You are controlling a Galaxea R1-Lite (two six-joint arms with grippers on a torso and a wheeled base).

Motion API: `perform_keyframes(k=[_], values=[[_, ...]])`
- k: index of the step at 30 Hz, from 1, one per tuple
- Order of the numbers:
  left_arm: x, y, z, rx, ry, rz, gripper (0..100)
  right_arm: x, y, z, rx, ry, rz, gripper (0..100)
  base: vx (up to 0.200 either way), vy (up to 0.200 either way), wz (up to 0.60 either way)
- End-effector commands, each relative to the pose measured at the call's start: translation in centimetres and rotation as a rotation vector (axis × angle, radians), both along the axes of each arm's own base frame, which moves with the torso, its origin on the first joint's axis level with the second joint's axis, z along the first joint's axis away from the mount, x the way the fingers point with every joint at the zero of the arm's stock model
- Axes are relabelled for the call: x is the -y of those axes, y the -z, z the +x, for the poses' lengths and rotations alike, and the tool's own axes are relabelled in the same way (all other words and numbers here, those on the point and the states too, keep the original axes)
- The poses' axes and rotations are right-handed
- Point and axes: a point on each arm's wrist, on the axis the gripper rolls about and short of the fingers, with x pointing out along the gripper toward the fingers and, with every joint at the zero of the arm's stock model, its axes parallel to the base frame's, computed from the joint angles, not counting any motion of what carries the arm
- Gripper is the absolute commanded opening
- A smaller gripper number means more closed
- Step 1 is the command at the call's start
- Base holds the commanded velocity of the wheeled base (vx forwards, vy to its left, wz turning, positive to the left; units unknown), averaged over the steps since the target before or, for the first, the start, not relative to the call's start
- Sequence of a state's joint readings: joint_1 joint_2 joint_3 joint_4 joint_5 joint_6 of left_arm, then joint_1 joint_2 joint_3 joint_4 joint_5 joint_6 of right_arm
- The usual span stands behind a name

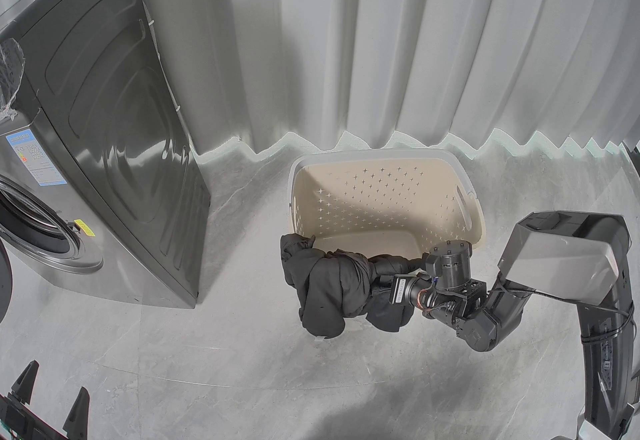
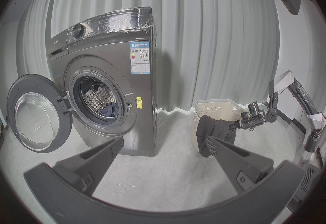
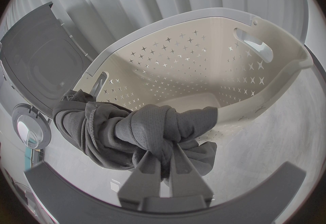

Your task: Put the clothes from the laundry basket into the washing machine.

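Garment [image 1: 333, 288], dark and bunched, hangs from the right pincer [image 3: 165, 163], which is clenched on a twisted fold. It droops over the basket [image 1: 467, 194] rim on the washer [image 1: 113, 128] side. Door [image 2: 37, 112] stands wide; a blue item [image 2: 110, 110] lies in the drum [image 2: 96, 94]. Left pincer [image 2: 163, 141] is released, facing the washer. Best to lift until the trailing cloth clears the rim, then carry it deep into the drum mouth before letting go, lest the tail snag.

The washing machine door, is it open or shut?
Open. The door stands swung aside from the washing machine, and the drum shows, with a dark cloth inside.
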State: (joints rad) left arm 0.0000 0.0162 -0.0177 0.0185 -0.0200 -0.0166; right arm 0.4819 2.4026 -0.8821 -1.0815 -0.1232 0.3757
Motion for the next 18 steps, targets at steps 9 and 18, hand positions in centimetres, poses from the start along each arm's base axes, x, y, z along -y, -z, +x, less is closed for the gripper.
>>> perform_keyframes(k=[9, 18], values=[[0.0, 0.3, 0.0, 0.003, 0.000, 0.001, 100, 1.2, -5.1, -3.2, 0.050, -0.012, 0.024, 0, 0.000, 0.000, 0.00], [0.0, 0.3, 0.0, 0.005, 0.000, 0.004, 100, 3.2, -11.7, -6.9, 0.211, -0.029, 0.095, 0, 0.000, 0.000, 0.00]])
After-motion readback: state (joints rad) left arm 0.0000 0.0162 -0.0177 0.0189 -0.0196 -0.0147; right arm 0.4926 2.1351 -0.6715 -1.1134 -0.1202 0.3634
